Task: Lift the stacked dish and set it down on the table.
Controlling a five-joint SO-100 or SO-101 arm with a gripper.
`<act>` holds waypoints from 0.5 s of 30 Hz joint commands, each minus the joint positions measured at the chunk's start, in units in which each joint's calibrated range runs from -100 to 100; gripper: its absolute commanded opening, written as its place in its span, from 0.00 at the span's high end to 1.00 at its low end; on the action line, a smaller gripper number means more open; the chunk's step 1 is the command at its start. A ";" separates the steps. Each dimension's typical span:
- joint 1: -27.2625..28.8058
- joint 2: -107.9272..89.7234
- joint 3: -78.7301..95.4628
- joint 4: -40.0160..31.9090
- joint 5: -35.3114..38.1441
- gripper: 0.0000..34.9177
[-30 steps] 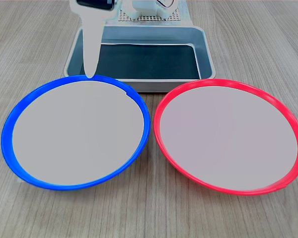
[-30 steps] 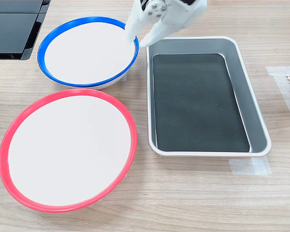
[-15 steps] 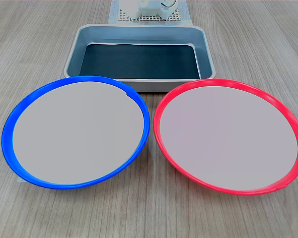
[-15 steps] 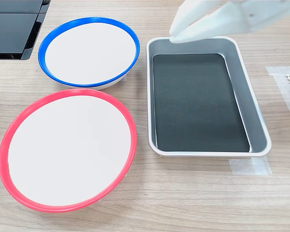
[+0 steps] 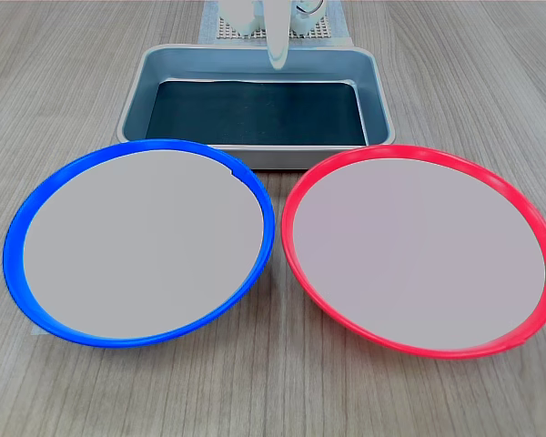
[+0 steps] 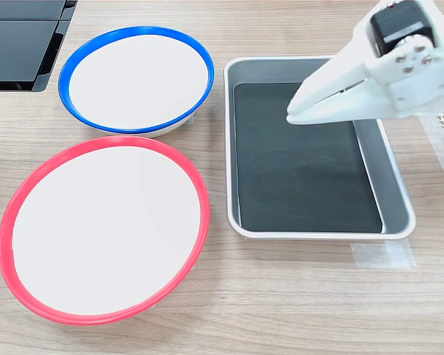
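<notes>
The white hand [image 6: 300, 111] is hovering nearly closed and empty over the grey metal tray [image 6: 391, 174]; the blue-rimmed round plate [image 6: 137, 80] is sitting flat on the wood-grain counter [image 6: 281, 296], so retreating clear looks wisest

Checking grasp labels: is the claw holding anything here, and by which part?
Nothing is held. The claw hangs empty above the grey tray, apart from the blue-rimmed plate, which sits on the table.

White fingers [image 6: 311, 103] nearly closed, empty, above grey tray [image 6: 391, 185]; blue-rimmed dish [image 6: 137, 78] apart.
</notes>
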 commanded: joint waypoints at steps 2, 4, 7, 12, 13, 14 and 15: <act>0.47 -1.11 0.00 6.31 -0.93 1.00; 0.76 -1.11 0.00 6.55 -1.32 1.00; 0.85 -1.11 0.00 6.55 -1.27 0.99; 0.85 -1.11 0.00 6.55 -1.27 0.99; 0.85 -1.11 0.00 6.55 -1.27 0.99; 0.85 -1.11 0.00 6.55 -1.27 0.99; 0.85 -1.11 0.00 6.55 -1.27 0.99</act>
